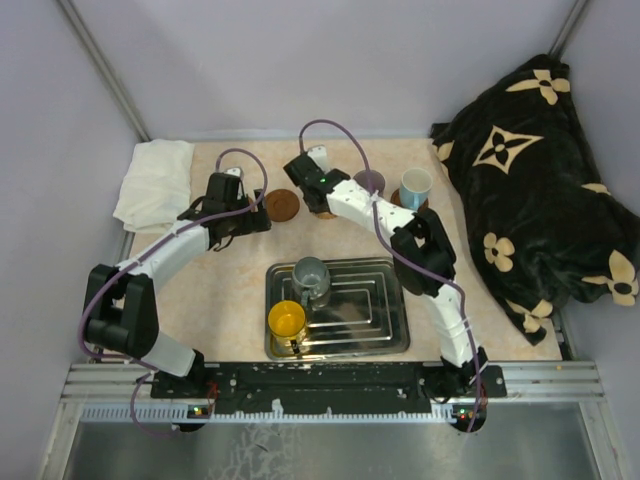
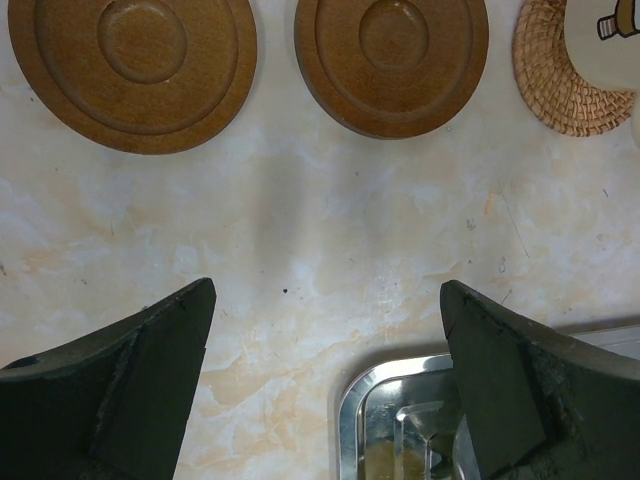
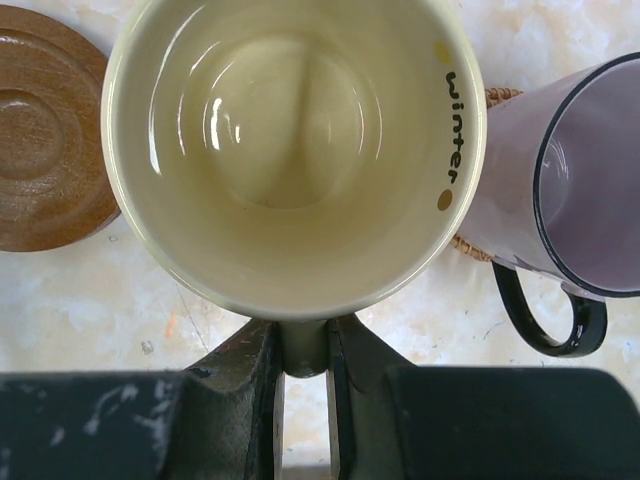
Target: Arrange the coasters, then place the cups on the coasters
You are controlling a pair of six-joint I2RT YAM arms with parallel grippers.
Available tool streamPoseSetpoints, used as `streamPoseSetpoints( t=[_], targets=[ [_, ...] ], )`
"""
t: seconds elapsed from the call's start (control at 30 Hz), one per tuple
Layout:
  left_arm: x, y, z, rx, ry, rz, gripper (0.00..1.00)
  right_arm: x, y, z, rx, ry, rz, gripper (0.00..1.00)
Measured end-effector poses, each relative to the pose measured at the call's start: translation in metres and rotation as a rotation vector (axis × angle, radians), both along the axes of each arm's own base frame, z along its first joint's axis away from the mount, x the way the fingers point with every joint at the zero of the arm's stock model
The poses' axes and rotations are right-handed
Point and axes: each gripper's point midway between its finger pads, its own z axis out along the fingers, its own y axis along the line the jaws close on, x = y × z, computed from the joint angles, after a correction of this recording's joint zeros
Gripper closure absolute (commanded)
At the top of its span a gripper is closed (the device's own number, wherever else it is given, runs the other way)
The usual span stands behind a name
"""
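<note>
The right gripper (image 3: 303,348) pinches the handle of the cream cup (image 3: 290,140), over a woven coaster (image 2: 556,88) beside the purple cup (image 3: 575,170), so releasing likely comes next; the left gripper (image 2: 328,295) hangs wide open, empty.

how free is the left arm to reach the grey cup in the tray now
Probably yes: the left pincer is open, empty, over bare table near the tray's far-left corner. The grey cup stands upright there with nothing above it; the right pincer holds the cream cup.
</note>
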Motion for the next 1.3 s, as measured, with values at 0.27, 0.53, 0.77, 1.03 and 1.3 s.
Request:
streamPoseSetpoints(
  t=[0.27, 0.53, 0.77, 1.03, 1.3],
  targets=[
    [0.0, -0.001, 0.0, -0.003, 0.002, -0.004, 0.0, -0.002, -0.001, 0.005, 0.016, -0.007, -0.011, 1.0],
    [-0.001, -0.001, 0.0, -0.003, 0.003, -0.004, 0.0, -0.006, -0.004, -0.005, 0.016, 0.01, -0.025, 1.0],
    [-0.001, -0.001, 0.0, -0.003, 0.003, -0.004, 0.0, -0.007, -0.004, -0.006, 0.022, 0.011, -0.033, 1.0],
    [-0.001, -0.001, 0.0, -0.003, 0.003, -0.004, 0.0, -0.005, -0.006, -0.006, 0.034, 0.011, -0.047, 1.0],
    [-0.001, -0.001, 0.0, -0.003, 0.003, -0.004, 0.0, -0.008, -0.01, -0.015, 0.026, 0.025, -0.055, 1.0]
  ],
)
